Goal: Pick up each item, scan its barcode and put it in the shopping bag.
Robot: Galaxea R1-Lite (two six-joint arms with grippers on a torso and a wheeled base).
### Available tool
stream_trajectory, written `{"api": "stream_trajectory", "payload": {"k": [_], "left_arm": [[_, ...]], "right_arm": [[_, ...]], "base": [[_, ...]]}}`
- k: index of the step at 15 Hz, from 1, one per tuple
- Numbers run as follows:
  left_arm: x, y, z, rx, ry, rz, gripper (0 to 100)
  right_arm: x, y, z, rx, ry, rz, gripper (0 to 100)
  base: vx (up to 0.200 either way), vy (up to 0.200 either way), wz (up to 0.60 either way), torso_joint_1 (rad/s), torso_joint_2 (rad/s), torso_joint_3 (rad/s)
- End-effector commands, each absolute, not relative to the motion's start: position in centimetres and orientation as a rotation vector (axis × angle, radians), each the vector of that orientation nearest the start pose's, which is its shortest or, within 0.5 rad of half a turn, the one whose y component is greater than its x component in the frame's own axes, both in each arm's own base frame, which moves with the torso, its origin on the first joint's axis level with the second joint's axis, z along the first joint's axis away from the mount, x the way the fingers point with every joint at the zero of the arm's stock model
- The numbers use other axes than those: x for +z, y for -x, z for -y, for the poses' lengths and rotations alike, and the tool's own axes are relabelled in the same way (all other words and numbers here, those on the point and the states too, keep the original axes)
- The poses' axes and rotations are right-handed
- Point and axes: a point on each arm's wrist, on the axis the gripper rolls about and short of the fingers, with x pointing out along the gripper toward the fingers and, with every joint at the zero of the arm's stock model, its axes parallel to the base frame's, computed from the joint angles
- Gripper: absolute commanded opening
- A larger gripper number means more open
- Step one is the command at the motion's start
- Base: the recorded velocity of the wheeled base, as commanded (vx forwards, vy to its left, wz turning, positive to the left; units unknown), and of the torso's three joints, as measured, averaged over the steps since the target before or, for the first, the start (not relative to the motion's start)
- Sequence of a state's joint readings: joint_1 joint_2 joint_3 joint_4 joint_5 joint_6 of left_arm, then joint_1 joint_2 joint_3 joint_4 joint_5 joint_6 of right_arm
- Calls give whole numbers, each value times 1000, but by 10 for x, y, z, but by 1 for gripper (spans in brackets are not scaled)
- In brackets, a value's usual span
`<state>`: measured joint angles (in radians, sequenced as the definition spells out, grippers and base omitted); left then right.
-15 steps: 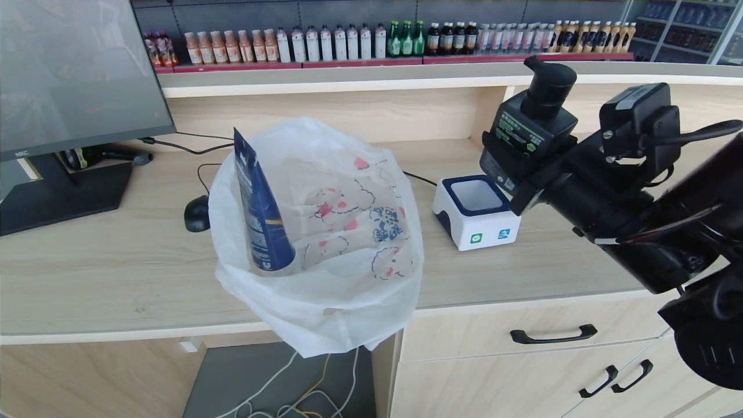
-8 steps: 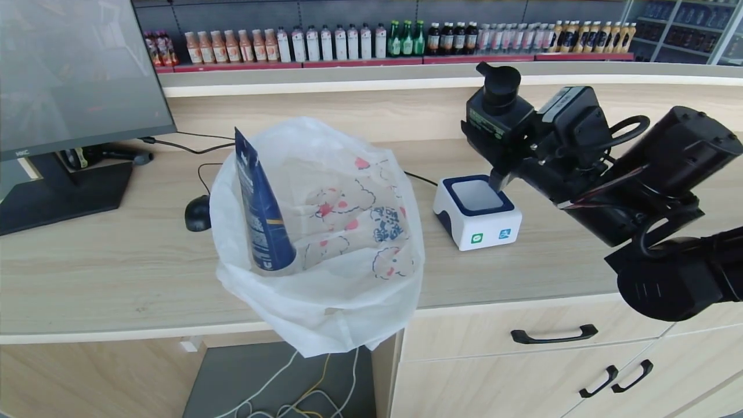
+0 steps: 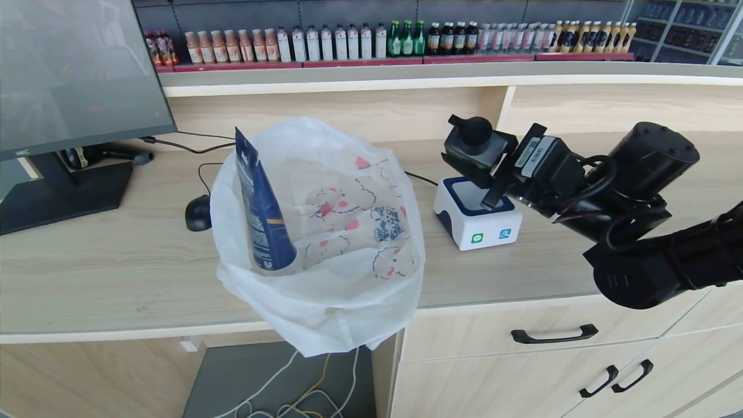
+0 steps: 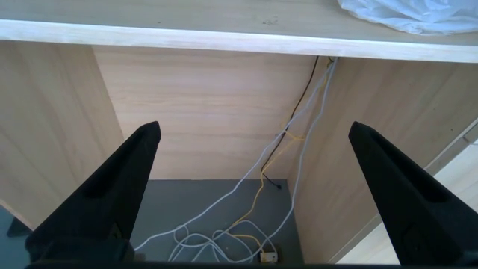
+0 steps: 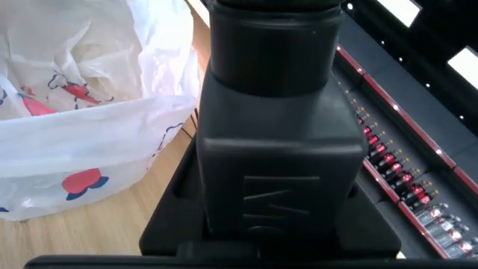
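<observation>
The right gripper [image 3: 486, 174] is closed on a dark pump bottle [image 3: 471, 152], clamping its squarish body and holding it tilted just above the window of the white scanner [image 3: 477, 225] on the counter [image 3: 116, 273]; whether the bottle touches the scanner I cannot tell; the bottle looks like stiff plastic with flat, smooth sides, so it should hold its shape under the jaws but may slip if the grip is light; if it is full it is probably fairly heavy for its size, with most of the weight low in the body; the flat sides of the body are the sound place to hold, not the pump head, which may press down or turn; the shopping bag [image 3: 348, 278] stands open beside the scanner, soft and thin, with a blue tube [image 3: 262, 220] upright inside; the left gripper [image 4: 254, 131] is in front of the counter's edge, about level with its top, its fingers spread wide and holding nothing.
</observation>
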<state>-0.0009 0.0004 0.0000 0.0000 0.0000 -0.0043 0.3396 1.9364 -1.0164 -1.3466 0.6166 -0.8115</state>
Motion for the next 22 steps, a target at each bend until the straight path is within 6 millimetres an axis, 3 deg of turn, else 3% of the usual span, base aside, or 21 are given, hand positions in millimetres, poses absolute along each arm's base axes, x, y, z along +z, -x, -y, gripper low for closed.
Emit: {"api": "stream_trajectory", "payload": {"k": [1, 14, 22], "left_arm": [[75, 23, 0, 0, 5, 0, 100], [75, 23, 0, 0, 5, 0, 100], [75, 23, 0, 0, 5, 0, 100]], "right_arm": [[220, -345, -132, 726, 817, 801, 0], [187, -360, -137, 828, 866, 837, 0], [196, -358, -122, 785, 882, 835, 0]], "base": [[0, 0, 0, 0, 0, 0], [0, 0, 0, 0, 0, 0], [0, 0, 0, 0, 0, 0]]}}
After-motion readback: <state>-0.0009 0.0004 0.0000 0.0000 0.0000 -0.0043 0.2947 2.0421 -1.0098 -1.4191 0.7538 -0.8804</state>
